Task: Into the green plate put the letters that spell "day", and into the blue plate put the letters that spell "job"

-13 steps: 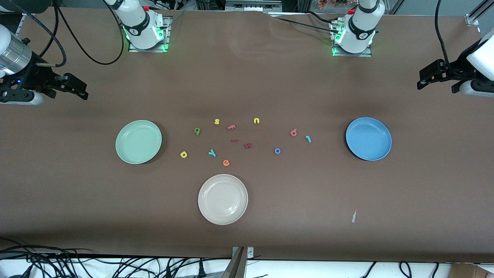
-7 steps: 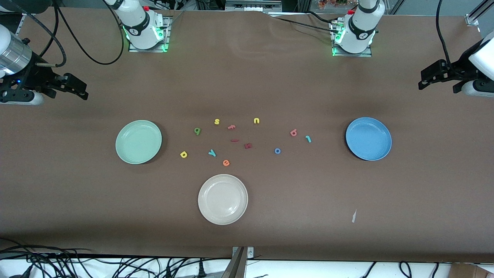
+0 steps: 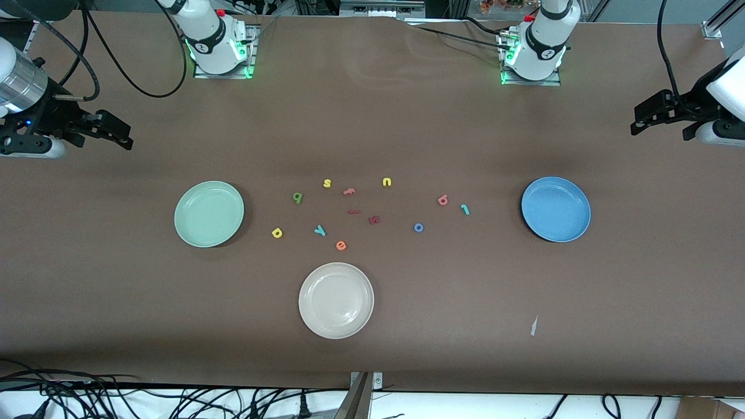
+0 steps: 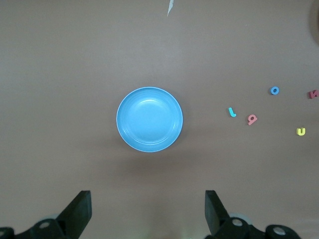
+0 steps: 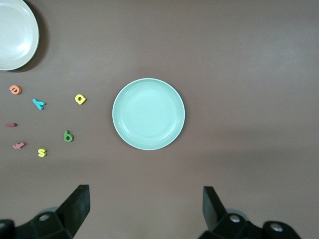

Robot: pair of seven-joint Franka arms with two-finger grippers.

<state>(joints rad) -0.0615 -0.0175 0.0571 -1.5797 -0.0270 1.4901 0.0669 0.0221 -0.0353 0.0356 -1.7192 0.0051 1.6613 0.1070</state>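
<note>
Front view: the right gripper (image 3: 119,138) hangs over bare table at the right arm's end, fingers spread and holding nothing; the left gripper (image 3: 643,119) hangs over bare table at the left arm's end, fingers likewise spread and empty. All letters and plates lie well apart from both pairs of fingers. The green plate (image 3: 209,213) sits toward the right arm's end and the blue plate (image 3: 556,209) toward the left arm's end; both are empty. The white plate (image 3: 336,300) lies nearest the camera. Between the green and blue plates the letters are scattered on the table: yellow "d" (image 3: 277,233), green "b" (image 3: 298,198) and teal "y" (image 3: 320,230) nearer the green plate; pink "p" or "d", teal "j" (image 3: 465,209) and blue "o" (image 3: 418,227) nearer the blue plate. In the middle group are yellow "s" (image 3: 327,183), yellow "u" (image 3: 387,182), orange "e" (image 3: 341,245) and dark red letters (image 3: 374,220). Left wrist view: the two fingers (image 4: 79,211) stand wide apart, with the blue plate (image 4: 149,119) centred between them farther out; the "j" (image 4: 231,112), pink letter and "o" (image 4: 274,90) lie off to one side of the fingers. Right wrist view: the fingers (image 5: 76,204) stand wide apart, the green plate (image 5: 148,113) centred between them farther out; the "d" (image 5: 80,99), "y" (image 5: 38,103) and "b" (image 5: 68,136) lie off to one side
</note>
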